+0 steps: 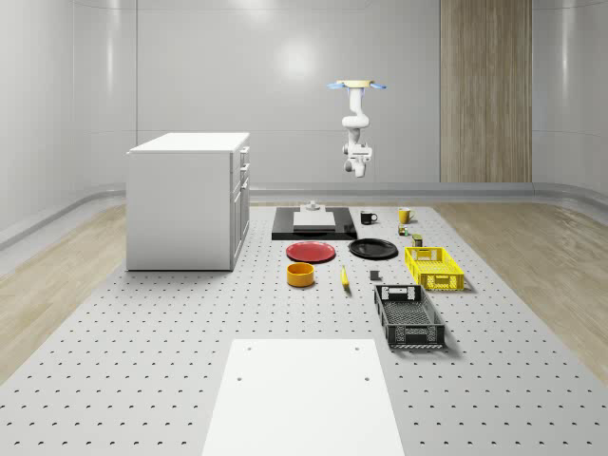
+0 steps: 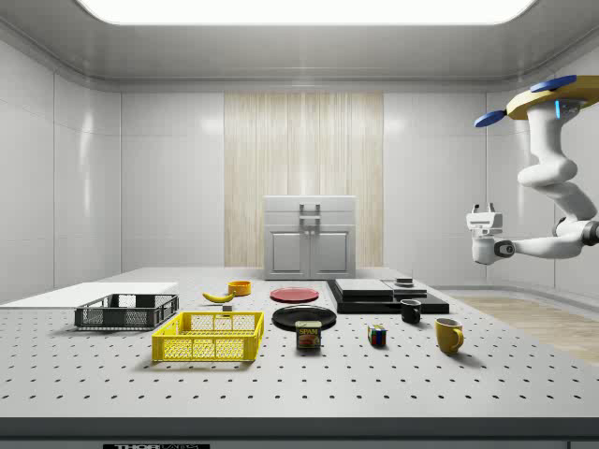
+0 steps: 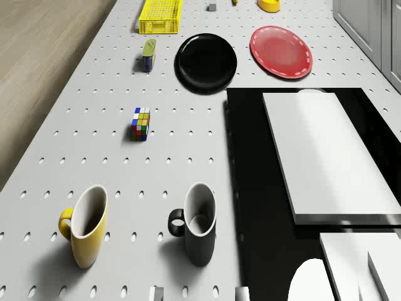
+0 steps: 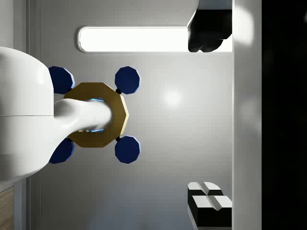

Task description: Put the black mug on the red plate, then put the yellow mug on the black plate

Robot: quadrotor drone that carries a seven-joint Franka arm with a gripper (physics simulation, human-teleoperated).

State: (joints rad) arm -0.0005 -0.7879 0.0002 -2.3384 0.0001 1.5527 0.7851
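Black mug (image 3: 199,224) and yellow mug (image 3: 86,224) stand upright side by side on the perforated surface (image 3: 94,113), beside the black slab (image 3: 250,188) (handles both turned the same way). Red plate (image 3: 281,52) and black plate (image 3: 206,62) lie flat, close together, farther along the surface, well apart from the mugs. The drone (image 2: 547,96) hovers high above the surface's far end, arm bent down, the tool (image 2: 483,212) well above the mugs; I cannot tell whether its fingers are apart.
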